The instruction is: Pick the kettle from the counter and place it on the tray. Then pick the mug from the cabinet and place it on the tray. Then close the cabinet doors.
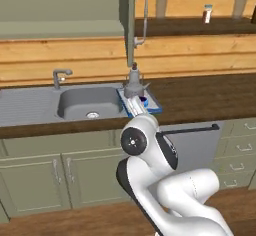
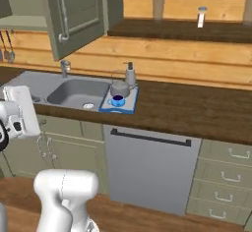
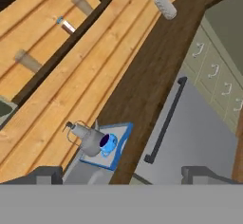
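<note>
Both vessels [image 2: 118,89] on counter [image 2: 187,108] tray [image 2: 129,107]

I can read no text, label, brand, number or sign anywhere on my feeds. The small bottle [image 2: 201,17] on the upper shelf, well above and to the right of the tray [image 2: 129,106], carries a dark band, but it is too small and blurred for me to make out any lettering. The soap bottle [image 2: 130,74] just behind the tray looks plain. The dishwasher front [image 2: 152,172] below and to the right of the tray is bare grey with no badge I can discern. The kettle [image 2: 118,88] on the tray shows no markings, but the mug has a small dark mark on its side.
</note>
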Robot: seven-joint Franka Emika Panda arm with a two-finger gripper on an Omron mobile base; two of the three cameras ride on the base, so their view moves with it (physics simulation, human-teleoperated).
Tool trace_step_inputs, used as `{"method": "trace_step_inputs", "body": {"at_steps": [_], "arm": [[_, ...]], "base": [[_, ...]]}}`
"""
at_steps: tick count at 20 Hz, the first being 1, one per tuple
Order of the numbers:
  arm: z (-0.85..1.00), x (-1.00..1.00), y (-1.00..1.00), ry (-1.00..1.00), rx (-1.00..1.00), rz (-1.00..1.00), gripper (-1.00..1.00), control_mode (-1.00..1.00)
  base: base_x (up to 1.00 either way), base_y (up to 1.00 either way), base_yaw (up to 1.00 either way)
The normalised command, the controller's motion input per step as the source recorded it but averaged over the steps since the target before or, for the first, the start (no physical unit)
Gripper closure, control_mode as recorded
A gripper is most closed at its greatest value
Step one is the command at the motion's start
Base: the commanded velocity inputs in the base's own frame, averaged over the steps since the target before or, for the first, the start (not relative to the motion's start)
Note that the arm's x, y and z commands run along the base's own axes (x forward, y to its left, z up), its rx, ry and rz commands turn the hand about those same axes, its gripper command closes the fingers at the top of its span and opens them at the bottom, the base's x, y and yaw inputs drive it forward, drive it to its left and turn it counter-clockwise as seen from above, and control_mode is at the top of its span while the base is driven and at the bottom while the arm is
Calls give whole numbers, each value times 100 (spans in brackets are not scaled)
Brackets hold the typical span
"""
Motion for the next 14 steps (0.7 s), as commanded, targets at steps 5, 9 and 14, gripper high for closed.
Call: {"method": "trace_step_inputs", "body": {"at_steps": [5, 9, 14], "arm": [[0, 0, 0, 0, 0, 0, -100, 100], [0, 0, 0, 0, 0, 0, -100, 100], [0, 0, 0, 0, 0, 0, -100, 100]], "base": [[17, 98, 9], [47, 75, 0], [68, 34, -9]]}}
